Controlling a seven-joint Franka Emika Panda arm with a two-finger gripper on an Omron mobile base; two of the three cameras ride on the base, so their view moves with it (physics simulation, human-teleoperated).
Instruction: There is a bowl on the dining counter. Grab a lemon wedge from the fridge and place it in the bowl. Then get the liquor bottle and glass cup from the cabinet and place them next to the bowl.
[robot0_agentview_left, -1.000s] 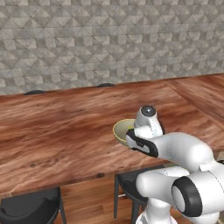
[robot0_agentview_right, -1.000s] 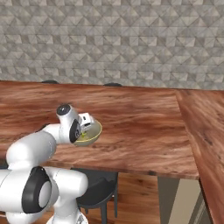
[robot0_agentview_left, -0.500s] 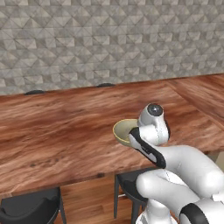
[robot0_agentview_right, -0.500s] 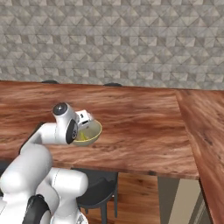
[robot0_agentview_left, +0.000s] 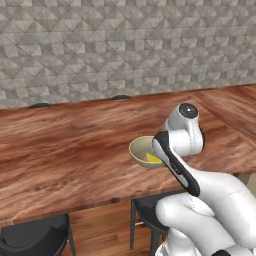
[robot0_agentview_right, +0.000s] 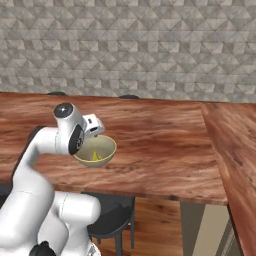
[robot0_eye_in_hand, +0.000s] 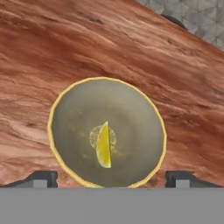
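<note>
Released lemon wedge (robot0_eye_in_hand: 103, 145) into bowl (robot0_eye_in_hand: 70, 113); gripper (robot0_eye_in_hand: 111, 178) spread wide above. Retract straight up, clear of rim, avoiding nudging bowl on worktop (robot0_eye_in_hand: 87, 48).

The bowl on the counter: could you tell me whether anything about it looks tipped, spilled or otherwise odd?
Nothing stands out. The bowl sits level on the wooden counter, and the lemon wedge lies inside near its middle. The tool is open above it.
</note>
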